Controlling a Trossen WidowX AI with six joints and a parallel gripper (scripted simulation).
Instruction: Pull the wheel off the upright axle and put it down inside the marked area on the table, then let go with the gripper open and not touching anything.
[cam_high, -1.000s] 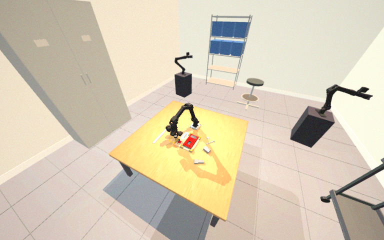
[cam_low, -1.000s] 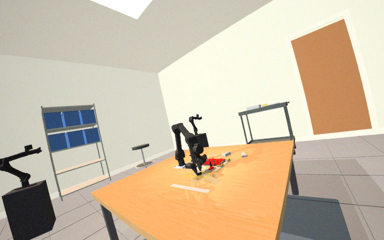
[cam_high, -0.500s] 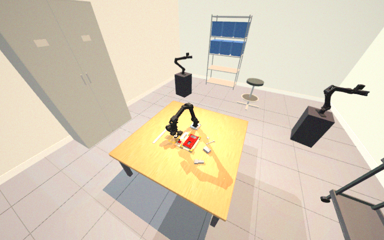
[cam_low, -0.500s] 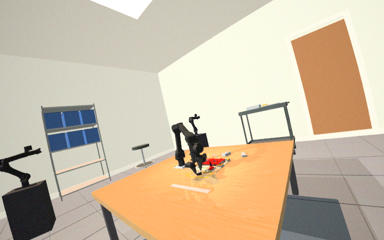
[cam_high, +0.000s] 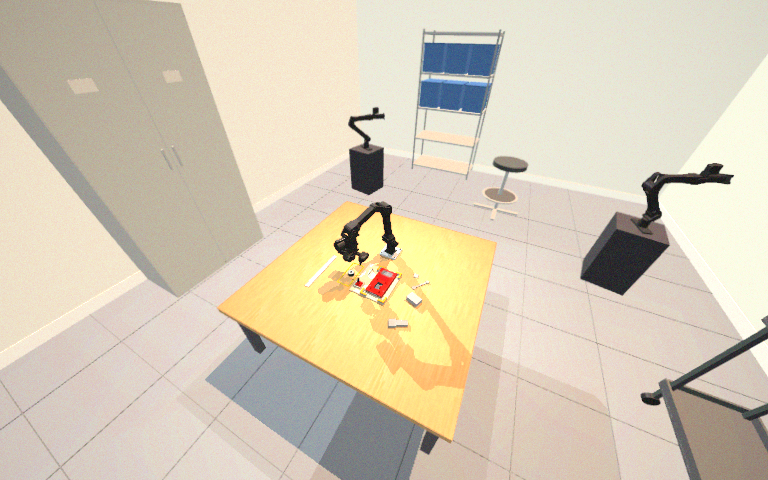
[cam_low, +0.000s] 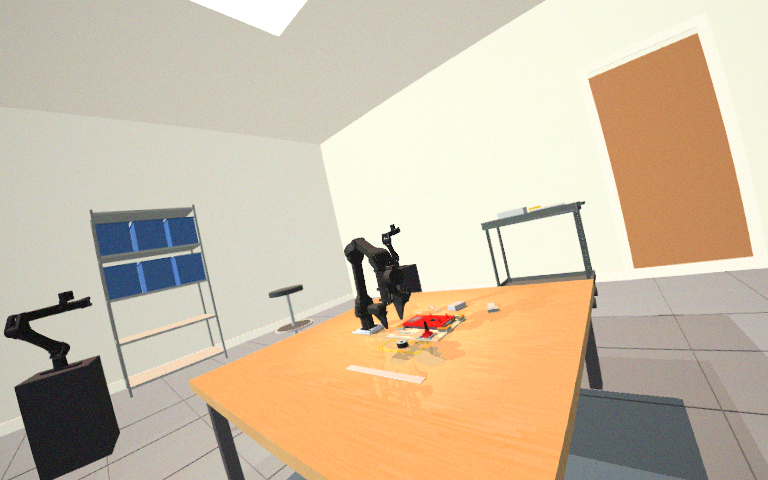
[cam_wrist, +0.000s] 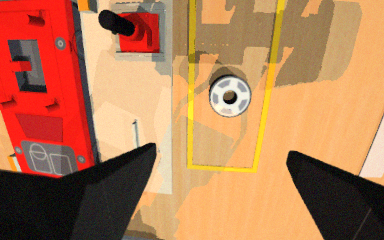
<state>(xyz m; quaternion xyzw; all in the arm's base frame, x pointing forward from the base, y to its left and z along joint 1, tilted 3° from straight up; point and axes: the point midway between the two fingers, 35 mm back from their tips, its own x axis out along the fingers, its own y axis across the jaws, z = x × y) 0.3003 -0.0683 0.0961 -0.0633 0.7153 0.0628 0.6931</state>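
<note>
The wheel (cam_high: 351, 272) (cam_low: 402, 343) (cam_wrist: 219, 96), black with a pale spoked face and a centre hole, lies flat on the table inside the marked area, a yellow outline (cam_wrist: 191, 110). In the wrist view it is clear of the outline's lines. The upright axle (cam_low: 425, 328) (cam_wrist: 116, 22) is a bare black post on a red block (cam_wrist: 152, 44), left of the outline in the wrist view. My gripper (cam_low: 394, 322) (cam_wrist: 221, 153) is wide open and empty, raised above the table, with no finger touching the wheel.
A red panel (cam_wrist: 61, 100) (cam_high: 382, 281) with raised pegs sits on the pale board (cam_wrist: 115, 90) beside the marked area. A white strip (cam_high: 320, 271) (cam_low: 385, 374) lies on the table on the other side. Grey blocks (cam_high: 414, 299) (cam_high: 398, 323) lie beyond the board.
</note>
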